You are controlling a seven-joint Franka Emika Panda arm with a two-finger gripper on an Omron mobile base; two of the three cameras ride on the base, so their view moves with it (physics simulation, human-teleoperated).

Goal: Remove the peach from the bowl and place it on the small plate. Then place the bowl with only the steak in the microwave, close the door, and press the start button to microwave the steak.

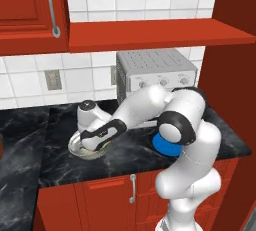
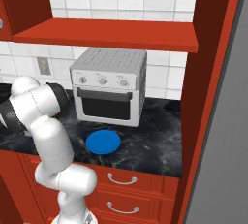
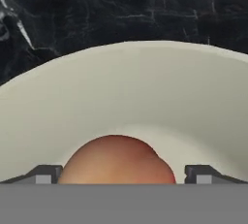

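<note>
Black marble counter with red cabinets all round, so a pretty standard sim kitchen. Nearest in the hand view, the gripper (image 3: 118, 174) sits down inside the bowl (image 3: 126, 92), its 2 fingertips (image 3: 46, 174) spread wide either side of the peach (image 3: 116, 162) at bottom centre, not pinching it yet as far as I can tell. Risk, I reckon: round fruit squirts sideways if the fingers close off-centre, or the bowl gets dragged. Can't see the steak from here. Count: 1 peach, 1 bowl, 1 blue plate (image 2: 102, 142) mid-frame, 1 toaster oven (image 2: 109, 85) behind it.
</note>
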